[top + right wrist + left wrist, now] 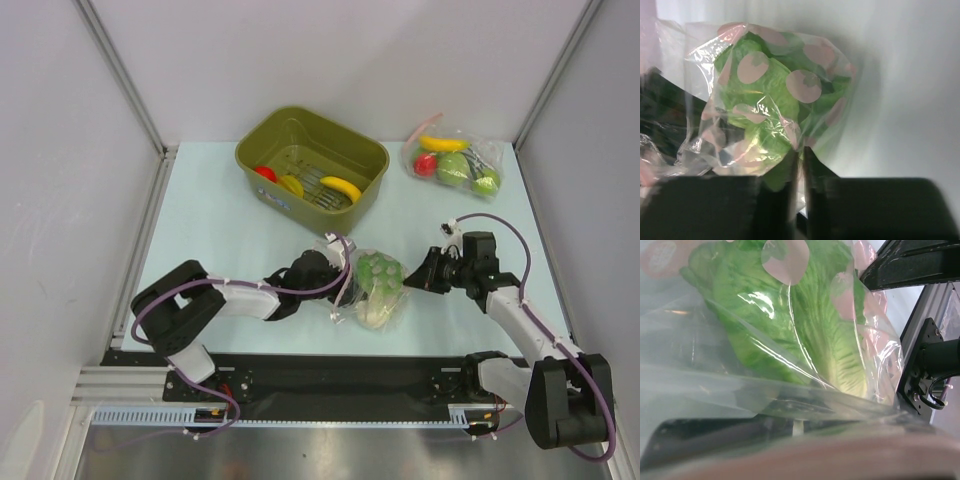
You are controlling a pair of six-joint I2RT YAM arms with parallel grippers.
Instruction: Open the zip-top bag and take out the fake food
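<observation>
The zip-top bag [350, 262] lies at mid-table, crinkly clear film with pink spots, and the pale green-white cabbage [380, 282] is inside it. My left gripper [335, 278] is shut on the bag's left end; in the left wrist view film and cabbage [790, 330] fill the frame and hide the fingers. My right gripper [412, 280] sits at the bag's right side. In the right wrist view its jaws [801, 165] stand almost together, pinching a fold of the bag [805, 85] below the cabbage [765, 105]. A banana [341, 188], a red fruit [265, 173] and a yellow piece [291, 185] lie in the bin.
The olive green bin [372, 150] stands at the back centre. A second clear bag [455, 160] with a banana, a red fruit and bright green fruits lies at the back right. Grey walls close in the left, right and back sides.
</observation>
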